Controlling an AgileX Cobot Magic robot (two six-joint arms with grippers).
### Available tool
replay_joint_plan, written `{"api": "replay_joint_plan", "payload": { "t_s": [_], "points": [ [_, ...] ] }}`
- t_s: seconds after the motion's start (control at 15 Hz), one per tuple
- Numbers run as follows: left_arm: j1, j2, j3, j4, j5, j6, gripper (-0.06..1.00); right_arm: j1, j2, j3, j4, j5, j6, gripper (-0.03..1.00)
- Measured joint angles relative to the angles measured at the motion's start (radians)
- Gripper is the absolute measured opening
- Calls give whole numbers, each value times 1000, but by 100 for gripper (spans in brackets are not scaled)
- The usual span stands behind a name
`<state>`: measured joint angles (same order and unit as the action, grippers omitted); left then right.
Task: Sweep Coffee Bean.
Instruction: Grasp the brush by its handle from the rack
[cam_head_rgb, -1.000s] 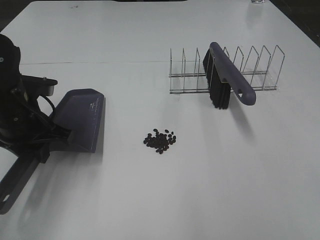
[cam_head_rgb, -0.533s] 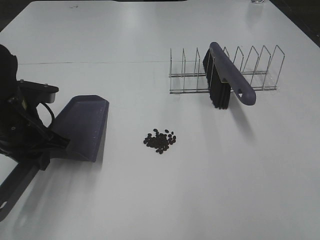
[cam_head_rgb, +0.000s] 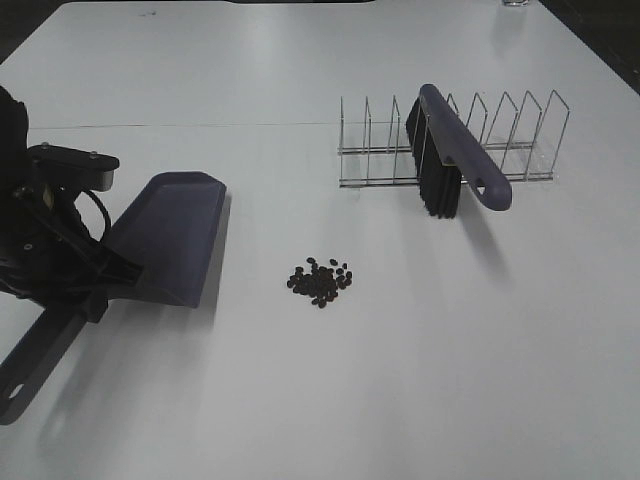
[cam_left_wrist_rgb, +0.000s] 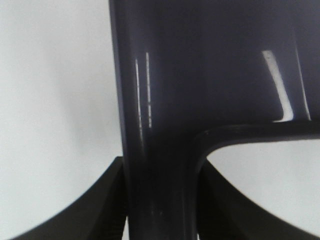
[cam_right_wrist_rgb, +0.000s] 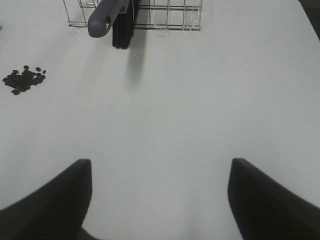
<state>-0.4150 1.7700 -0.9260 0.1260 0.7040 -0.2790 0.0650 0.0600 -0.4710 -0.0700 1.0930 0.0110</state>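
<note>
Heap: the coffee beans (cam_head_rgb: 320, 281) are tiny dark ovals in one small, tight cluster, just below the centre of the high view.
Surface: the table (cam_head_rgb: 400, 380) is flat, white and matte, with a thin seam across its upper part.
Pan: the dustpan (cam_head_rgb: 170, 235) is smooth dark purple plastic, a shallow wedge-shaped tray with a long flat handle running to the lower left corner. Its wide lip faces the beans, near them but apart.
Left arm: the left gripper (cam_left_wrist_rgb: 160, 220) is clamped on the dustpan's handle, with black fingers (cam_left_wrist_rgb: 107, 200) pressing it from both sides.
Right arm: the right gripper (cam_right_wrist_rgb: 160, 200) is spread wide and holds nothing, above bare table.
Sweeper: the brush (cam_head_rgb: 455, 150) has a rounded purple back, a hole at the handle's end and dense black bristles. It leans in the rack (cam_head_rgb: 520, 135), a row of thin bent-wire loops at upper right.
Left wrist view alone: a glossy sheen and light streaks on the handle, and the curved join to the tray.
Right wrist view alone: the right gripper's two dark fingers.
High view alone: the dustpan whole, with the beans, brush and rack together.
</note>
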Motion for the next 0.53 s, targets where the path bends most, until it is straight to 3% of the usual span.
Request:
{"api": "replay_joint_plan", "payload": {
  "t_s": [0.27, 0.33, 0.53],
  "points": [
    [0, 0, 0, 16, -1, 0, 35, -2, 310, -153, -11, -21, 48, 95],
    [0, 0, 0, 16, -1, 0, 35, -2, 531, -260, -11, -20, 51, 98],
    [0, 0, 0, 16, -1, 0, 35, -2, 833, -429, -11, -26, 51, 98]
  ]
}}
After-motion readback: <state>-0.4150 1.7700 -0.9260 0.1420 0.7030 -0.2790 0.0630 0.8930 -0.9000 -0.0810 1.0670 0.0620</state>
